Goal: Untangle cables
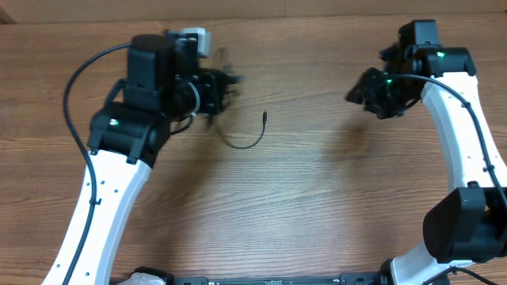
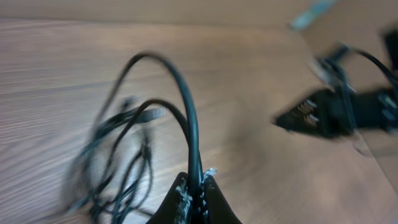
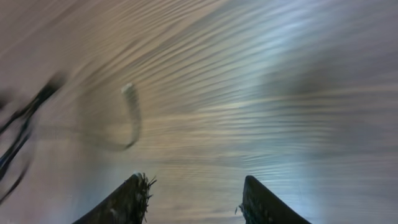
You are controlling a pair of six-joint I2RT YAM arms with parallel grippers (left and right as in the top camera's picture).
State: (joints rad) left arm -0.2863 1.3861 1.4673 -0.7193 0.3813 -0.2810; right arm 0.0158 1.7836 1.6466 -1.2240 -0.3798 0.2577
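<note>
Two pincers are mine; my left pincer (image 2: 195,182) pinches the black cables (image 2: 191,118) tight; my right pincer (image 3: 196,186) hangs half open, off to the right.

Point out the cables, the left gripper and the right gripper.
cables (image 2: 191,118): left wrist view, on the raised loop.
left gripper (image 2: 194,186): left wrist view, between its fingertips, pinched on a cord.
right gripper (image 3: 193,180): right wrist view, the open gap between its fingertips.

Soft, even light is falling on the table (image 1: 317,206) in the overhead view, throwing only faint shadows. Both wrist views are smearing with motion blur, the cables (image 2: 191,134) are streaking, and pale glare is washing across the right one.
</note>
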